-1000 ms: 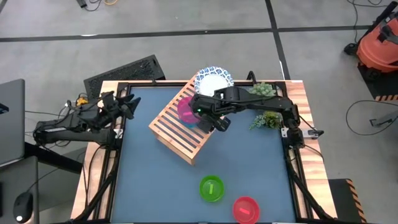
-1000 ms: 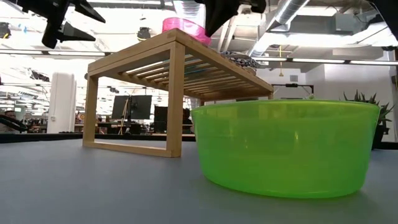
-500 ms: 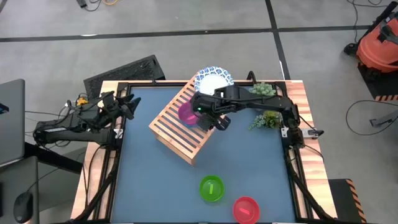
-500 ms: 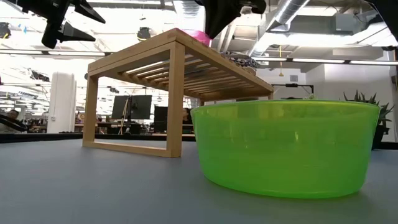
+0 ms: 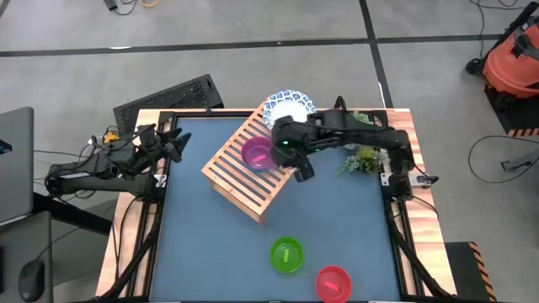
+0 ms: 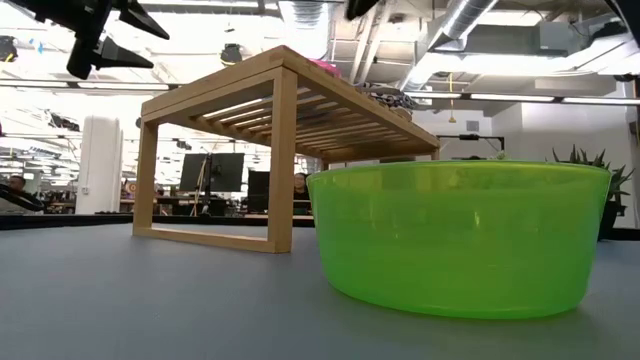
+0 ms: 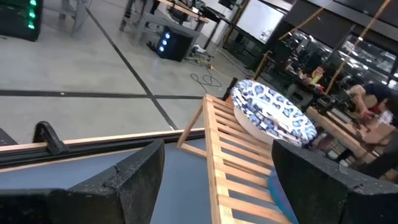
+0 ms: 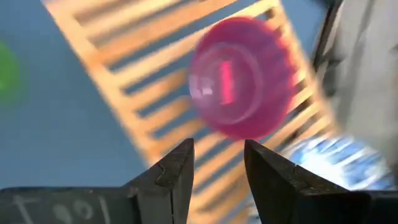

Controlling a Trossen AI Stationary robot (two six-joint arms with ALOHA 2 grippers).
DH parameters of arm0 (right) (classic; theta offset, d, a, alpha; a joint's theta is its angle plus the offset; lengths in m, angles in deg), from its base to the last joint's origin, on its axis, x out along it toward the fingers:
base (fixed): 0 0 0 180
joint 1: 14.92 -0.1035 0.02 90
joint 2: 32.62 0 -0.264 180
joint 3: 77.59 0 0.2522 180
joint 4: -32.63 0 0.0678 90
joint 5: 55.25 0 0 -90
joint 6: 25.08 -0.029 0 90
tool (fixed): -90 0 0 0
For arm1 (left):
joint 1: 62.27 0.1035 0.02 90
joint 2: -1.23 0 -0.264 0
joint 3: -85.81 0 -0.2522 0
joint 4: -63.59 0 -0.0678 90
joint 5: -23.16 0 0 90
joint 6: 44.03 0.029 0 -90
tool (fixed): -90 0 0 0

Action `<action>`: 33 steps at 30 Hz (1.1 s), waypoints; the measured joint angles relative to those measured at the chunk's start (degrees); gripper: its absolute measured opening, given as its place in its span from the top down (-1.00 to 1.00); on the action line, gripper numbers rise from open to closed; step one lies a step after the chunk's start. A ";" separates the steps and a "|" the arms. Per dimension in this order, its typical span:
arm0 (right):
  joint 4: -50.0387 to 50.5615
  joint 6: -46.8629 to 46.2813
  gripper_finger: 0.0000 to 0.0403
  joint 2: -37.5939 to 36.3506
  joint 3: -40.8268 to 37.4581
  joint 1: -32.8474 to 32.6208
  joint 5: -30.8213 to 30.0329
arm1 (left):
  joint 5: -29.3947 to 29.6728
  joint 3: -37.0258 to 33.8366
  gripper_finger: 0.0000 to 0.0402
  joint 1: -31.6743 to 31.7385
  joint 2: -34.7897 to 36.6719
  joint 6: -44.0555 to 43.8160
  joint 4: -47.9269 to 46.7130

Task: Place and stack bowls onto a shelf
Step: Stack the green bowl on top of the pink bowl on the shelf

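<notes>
The magenta bowl (image 5: pixel 257 153) sits upright on the shelf (image 5: pixel 244 172), near its middle, with the right gripper (image 5: pixel 296 164) just beside it toward the robot's right and clear of it; the fingers (image 8: pixel 168 171) are parted with nothing between them. Just beyond the right gripper, the patterned bowls (image 5: pixel 289 108) rest at the shelf's far corner. The green bowl (image 5: pixel 286 255) and red bowl (image 5: pixel 333 283) lie well apart from the right gripper, toward the near edge of the blue tabletop (image 5: pixel 337 219) (both round, so no long axis matters). The right arm seems the nearer one to fetch them. The left gripper (image 5: pixel 173 143) waits off the left edge, fingers spread and empty. Beyond the table, a wide open workshop with desks and monitors shows.
</notes>
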 joint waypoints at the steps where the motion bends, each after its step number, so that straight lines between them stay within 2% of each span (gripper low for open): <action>1: 1.59 -5.55 0.17 -0.58 0.02 -0.25 1.67 | -0.70 0.00 -0.40 0.02 0.00 0.02 -0.06; 5: 7.26 -26.76 0.17 -0.99 -0.12 -0.82 7.61 | -1.42 0.00 -0.40 0.00 0.00 -0.01 -0.44; 7: 6.84 -32.47 0.17 -1.27 -1.01 -1.94 10.54 | -1.44 0.00 -0.40 0.00 0.00 -0.02 -0.75; 9: 7.08 -34.13 0.17 -1.85 -2.11 -4.46 12.02 | -2.17 0.00 -0.40 0.01 0.00 -0.02 -0.86; 16: 6.03 -35.29 0.18 -3.15 -9.79 -13.95 12.26 | -3.80 0.00 -0.40 0.02 0.00 -0.15 -2.63; 19: 2.45 -34.89 0.18 -3.17 -13.32 -17.28 13.98 | -5.41 0.00 -0.40 0.02 0.00 0.06 -2.73; 22: -2.43 -32.76 0.18 -3.18 -16.33 -18.65 17.35 | -5.92 0.00 -0.40 0.02 -0.02 1.51 -2.74; 25: -6.31 -29.94 0.18 -3.20 -19.24 -19.24 17.83 | -5.98 0.00 -0.40 0.02 -0.02 2.75 -2.74; 33: -21.01 -29.38 0.18 -3.15 -29.11 -22.64 20.57 | -10.94 0.00 -0.40 0.02 -0.01 2.59 -2.73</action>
